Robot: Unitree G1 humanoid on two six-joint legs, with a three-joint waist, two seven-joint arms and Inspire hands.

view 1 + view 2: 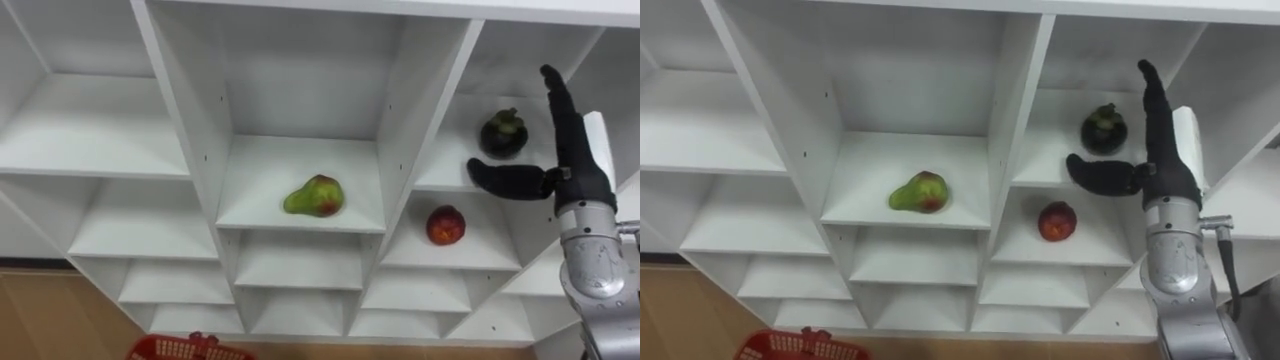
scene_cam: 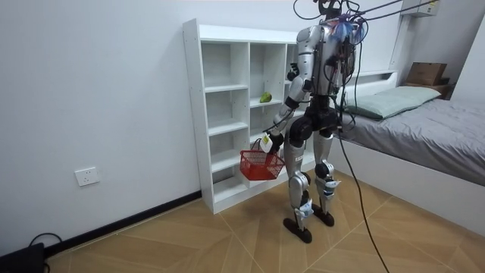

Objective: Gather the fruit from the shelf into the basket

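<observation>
A white closet of open compartments faces me. A green-red pear lies in the middle compartment. To its right a dark mangosteen sits on an upper shelf, and a red round fruit rests one shelf below. My right hand is raised just right of the mangosteen, open, fingers pointing forward and thumb stretched out in front of the fruit without touching it. In the room view my left hand hangs low, shut on the handle of a red basket, whose rim shows at the bottom of my eye views.
The other compartments hold nothing. I stand upright on a wooden floor close to the closet front. A bed stands along the room view's right, to my right. A white wall runs along the room view's left.
</observation>
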